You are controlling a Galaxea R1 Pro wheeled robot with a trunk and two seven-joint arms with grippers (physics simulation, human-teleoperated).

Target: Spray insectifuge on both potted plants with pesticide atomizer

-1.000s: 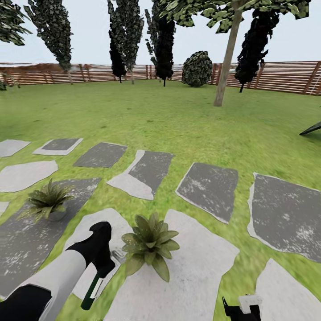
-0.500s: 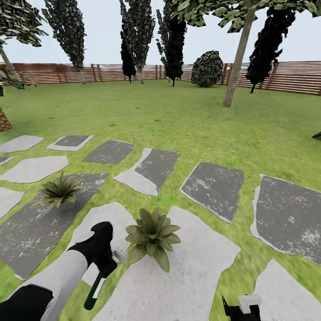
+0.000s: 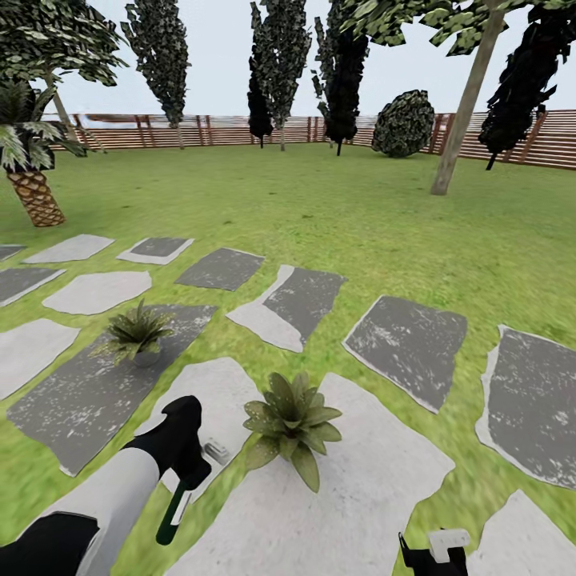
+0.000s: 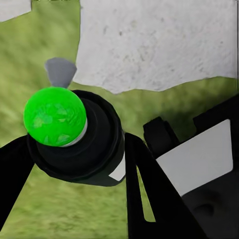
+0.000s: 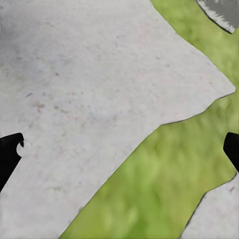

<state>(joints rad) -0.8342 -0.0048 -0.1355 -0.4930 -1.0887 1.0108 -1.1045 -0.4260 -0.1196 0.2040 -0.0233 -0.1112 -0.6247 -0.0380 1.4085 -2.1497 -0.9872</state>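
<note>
My left gripper (image 3: 188,478) is shut on the pesticide atomizer (image 3: 172,514), a dark-green bottle that hangs base-down with its whitish trigger head (image 3: 216,452) pointing toward the nearer potted plant (image 3: 294,424). That plant sits on a pale stepping stone (image 3: 360,496) just right of the atomizer. The second potted plant (image 3: 138,332) stands farther off to the left on a dark stone. The left wrist view looks at the bottle's green top (image 4: 55,116) between the black fingers (image 4: 144,189). My right gripper (image 5: 119,152) is open over pale stone and grass, low at the bottom edge (image 3: 436,552).
Grey and dark stepping stones (image 3: 408,340) cross the grass lawn (image 3: 320,216). A palm tree with a crosshatched trunk (image 3: 36,196) stands at the far left. A tree trunk (image 3: 464,104), dark bushes (image 3: 404,124) and a slatted wooden fence (image 3: 544,140) lie beyond.
The camera has turned left, so the stones and both plants have shifted right in the picture and the palm tree has come into view. My left gripper still holds the atomizer.
</note>
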